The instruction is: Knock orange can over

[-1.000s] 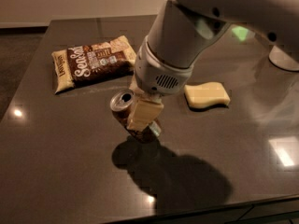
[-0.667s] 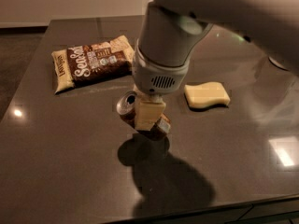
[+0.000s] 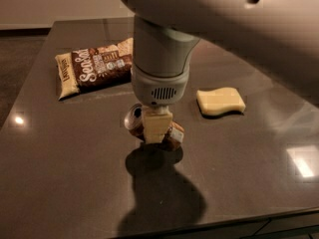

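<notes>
Gripper is down low mid-counter, pressed right against the orange can. Can's leaning hard to the left, silver top showing. Honestly can't tell if the gripper's clamped or loose. Snack bag lies behind.

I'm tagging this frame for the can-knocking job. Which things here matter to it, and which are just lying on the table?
Part of the job:
- orange can, tilted, silver top facing left
- gripper, down against the can, mid-table

Just lying about:
- snack bag, flat at back left
- pale yellow block, to the right, apart from the can
</notes>
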Robot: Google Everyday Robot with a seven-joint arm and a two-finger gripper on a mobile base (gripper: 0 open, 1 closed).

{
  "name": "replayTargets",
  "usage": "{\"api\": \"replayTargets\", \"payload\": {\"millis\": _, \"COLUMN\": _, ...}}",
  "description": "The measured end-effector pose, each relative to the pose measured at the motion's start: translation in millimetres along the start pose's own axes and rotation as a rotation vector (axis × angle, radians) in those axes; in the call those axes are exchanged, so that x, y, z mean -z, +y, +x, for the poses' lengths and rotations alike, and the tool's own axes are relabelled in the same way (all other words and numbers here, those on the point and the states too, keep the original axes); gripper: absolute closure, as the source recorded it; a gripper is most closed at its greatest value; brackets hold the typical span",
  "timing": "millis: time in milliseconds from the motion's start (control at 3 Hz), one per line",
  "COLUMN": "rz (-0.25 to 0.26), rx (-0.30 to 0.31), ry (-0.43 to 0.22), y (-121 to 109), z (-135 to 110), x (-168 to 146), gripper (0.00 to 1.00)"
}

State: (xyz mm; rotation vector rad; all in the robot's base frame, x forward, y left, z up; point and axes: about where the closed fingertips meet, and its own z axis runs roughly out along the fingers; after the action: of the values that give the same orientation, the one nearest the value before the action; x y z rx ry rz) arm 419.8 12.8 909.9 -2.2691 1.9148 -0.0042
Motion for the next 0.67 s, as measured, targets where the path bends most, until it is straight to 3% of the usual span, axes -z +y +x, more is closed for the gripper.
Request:
{"api": "replayTargets", "payload": {"millis": 333, "rz": -0.020, "rx": 0.034, "ry": 0.028, "y": 3.9, "z": -5.6, "x": -7.1, "gripper": 0.21}}
{"api": "replayTargets", "payload": {"millis": 667, "rz": -0.032, "rx": 0.049, "ry": 0.032, "y": 6.8, "z": -10.3, "x": -10.9, "gripper": 0.00}}
